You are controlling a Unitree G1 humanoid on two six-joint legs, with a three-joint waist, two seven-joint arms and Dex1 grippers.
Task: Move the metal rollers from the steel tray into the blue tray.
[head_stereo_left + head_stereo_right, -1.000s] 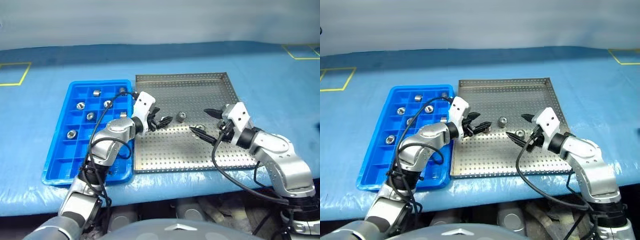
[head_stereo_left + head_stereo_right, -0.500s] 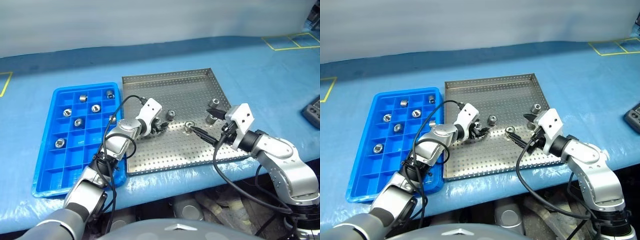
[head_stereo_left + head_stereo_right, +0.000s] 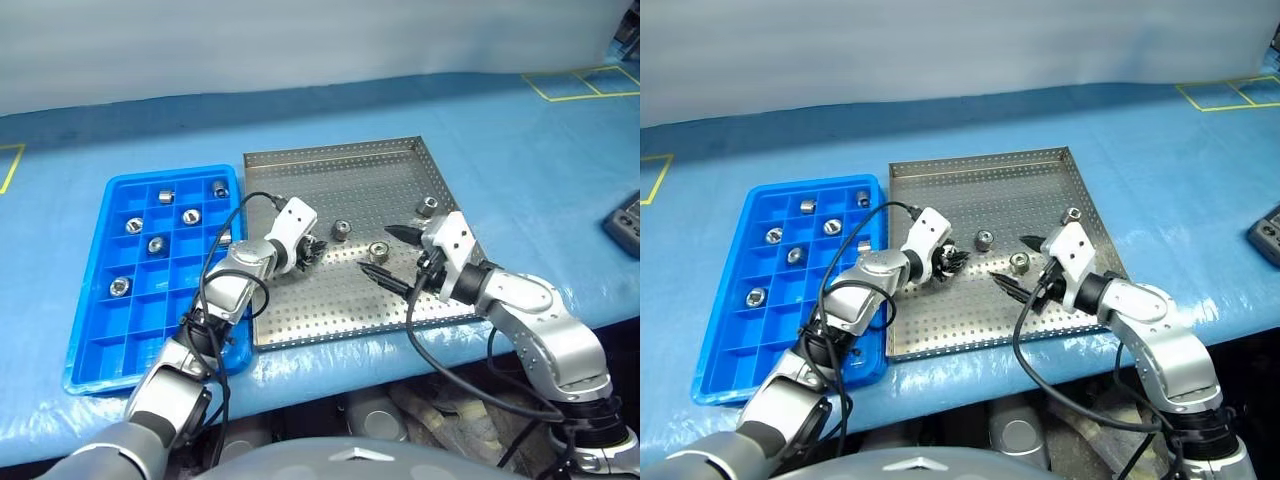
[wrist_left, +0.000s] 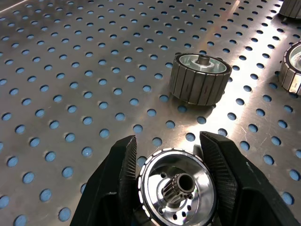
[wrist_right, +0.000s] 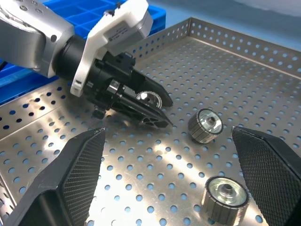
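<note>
Left hand (image 4: 171, 188) is clamped on one of the metal rollers (image 4: 177, 188), its two black fingers (image 4: 117, 181) pressed against the roller's sides, low over the perforated floor of the steel tray (image 3: 300, 160) near that tray's left side. To its left on the counter (image 3: 520, 140) lies the blue tray (image 3: 95, 345), with several rollers already sitting in separate compartments and many cells free. To do this step well, I judge the grip should be kept firm and the roller raised straight up clear of the tray's low rim before swinging left, then lowered into an unfilled cell rather than dropped. Just right of the held piece stands a second roller (image 3: 342, 230), then a third (image 3: 379, 250). Right hand (image 3: 393, 255) hangs spread wide and empty around that third roller, and a fourth roller (image 3: 429, 205) rests near the right rim.
</note>
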